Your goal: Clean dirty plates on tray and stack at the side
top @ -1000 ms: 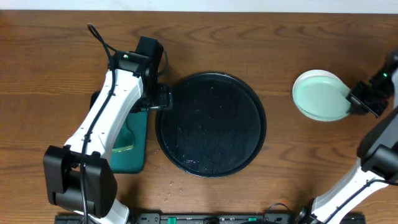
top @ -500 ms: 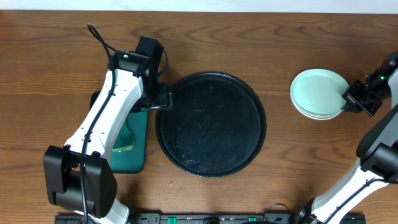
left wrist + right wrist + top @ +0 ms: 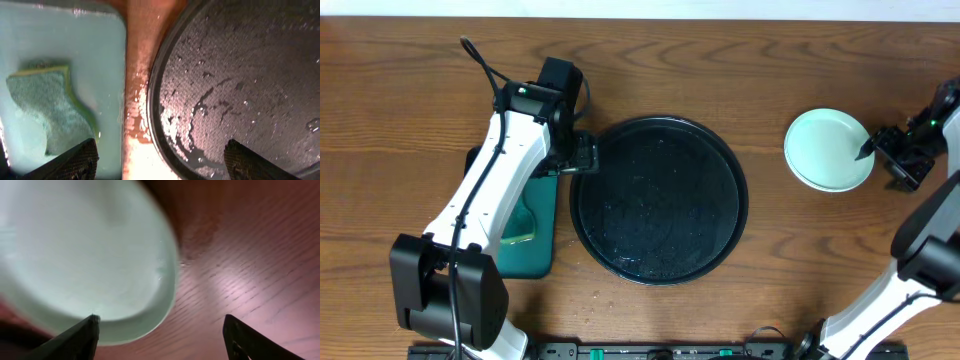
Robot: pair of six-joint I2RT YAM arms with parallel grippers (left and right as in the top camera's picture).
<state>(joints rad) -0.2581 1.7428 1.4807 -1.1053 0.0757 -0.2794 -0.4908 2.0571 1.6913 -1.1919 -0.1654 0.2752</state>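
Well, our left gripper [image 3: 580, 157] and right gripper [image 3: 160, 331] both have jaws apart, holding nothing. If the right one bumps the plates [image 3: 825, 150] beside it, they could slide.

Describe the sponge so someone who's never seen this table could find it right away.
Start at the large round black tray mid-table. On its left lies a smaller teal rectangular tray. The sponge lies in it: a rough green pad with a yellow edge, the only soft thing there.
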